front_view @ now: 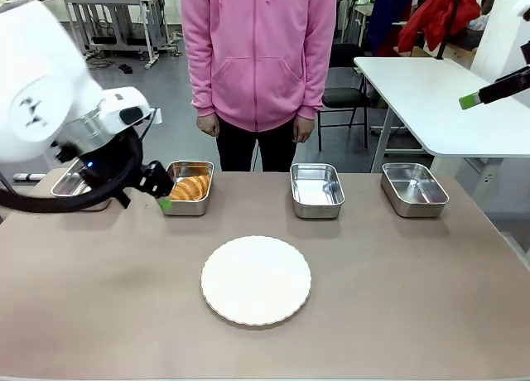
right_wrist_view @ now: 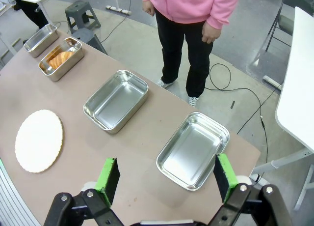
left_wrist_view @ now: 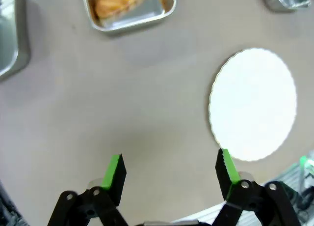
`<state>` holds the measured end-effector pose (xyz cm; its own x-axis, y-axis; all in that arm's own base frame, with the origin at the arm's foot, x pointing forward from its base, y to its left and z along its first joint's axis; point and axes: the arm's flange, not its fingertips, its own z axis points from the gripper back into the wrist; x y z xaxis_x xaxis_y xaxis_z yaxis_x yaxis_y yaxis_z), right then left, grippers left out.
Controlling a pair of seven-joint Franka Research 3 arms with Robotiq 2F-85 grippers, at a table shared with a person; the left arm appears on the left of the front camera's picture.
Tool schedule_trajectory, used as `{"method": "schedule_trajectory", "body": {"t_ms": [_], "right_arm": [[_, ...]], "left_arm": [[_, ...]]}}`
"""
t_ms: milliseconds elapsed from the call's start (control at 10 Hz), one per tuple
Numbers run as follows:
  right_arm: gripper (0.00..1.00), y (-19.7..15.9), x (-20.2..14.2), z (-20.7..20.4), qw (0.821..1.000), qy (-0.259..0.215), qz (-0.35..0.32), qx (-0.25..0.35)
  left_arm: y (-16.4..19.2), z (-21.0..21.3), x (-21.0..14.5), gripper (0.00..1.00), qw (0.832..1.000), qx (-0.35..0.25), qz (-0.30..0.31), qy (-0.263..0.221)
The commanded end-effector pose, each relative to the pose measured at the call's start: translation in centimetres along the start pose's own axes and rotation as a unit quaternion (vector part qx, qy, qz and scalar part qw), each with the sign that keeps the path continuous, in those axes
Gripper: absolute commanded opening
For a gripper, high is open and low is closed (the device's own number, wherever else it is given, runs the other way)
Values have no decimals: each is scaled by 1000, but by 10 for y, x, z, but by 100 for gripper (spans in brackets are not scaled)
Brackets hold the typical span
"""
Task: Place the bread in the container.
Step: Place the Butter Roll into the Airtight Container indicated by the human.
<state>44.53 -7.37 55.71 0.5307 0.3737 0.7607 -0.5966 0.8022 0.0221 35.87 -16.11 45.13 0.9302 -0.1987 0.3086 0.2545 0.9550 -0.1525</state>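
With nothing between its green pads, the left gripper [left_wrist_view: 169,169] is seen spread wide over bare table [left_wrist_view: 122,103], clear of the surface. In the front view the left gripper [front_view: 163,190] is moving just beside the near-left corner of the container [front_view: 189,205], with the white arm bulk behind it at picture left. The bread [front_view: 191,187] is lying inside that container, second tray from the robot's left. The same bread [left_wrist_view: 117,0] is seen in the left wrist view at the top edge, inside the container [left_wrist_view: 147,20], well apart from the fingertips. The white plate [left_wrist_view: 253,104] is sitting off to one side of the left gripper, bare.

The right gripper [right_wrist_view: 167,174] is also spread wide, nothing held, raised high above the table's right end. One green fingertip of it is caught at the front view's right edge [front_view: 469,101], up in the air over the white side table [front_view: 431,99]. Below it, two trays are seen unfilled: the nearest tray [right_wrist_view: 194,150] and the middle tray [right_wrist_view: 117,100]. Further off, the container [right_wrist_view: 61,59] with the bread [right_wrist_view: 59,58] and a fourth tray [right_wrist_view: 40,39] beyond it are visible. The plate [right_wrist_view: 39,140] is near the robot-side edge.

A person in a pink hoodie [front_view: 258,50] is standing at the far side, hands down, not touching anything.
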Motion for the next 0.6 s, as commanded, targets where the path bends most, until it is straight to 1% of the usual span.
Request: {"method": "schedule_trajectory", "body": {"t_ms": [0,100,200,500], "right_arm": [[100,0,1,0,1000,-9,-1,5],[100,0,1,0,1000,-9,-1,5],[100,0,1,0,1000,-9,-1,5],[100,0,1,0,1000,-9,-1,5]], "left_arm": [[9,-2,-21,92,999,3,27,-31],[15,-2,-22,92,999,-3,22,-44],[3,7,-3,92,1000,2,10,-16],[3,7,-3,92,1000,2,10,-16]]}}
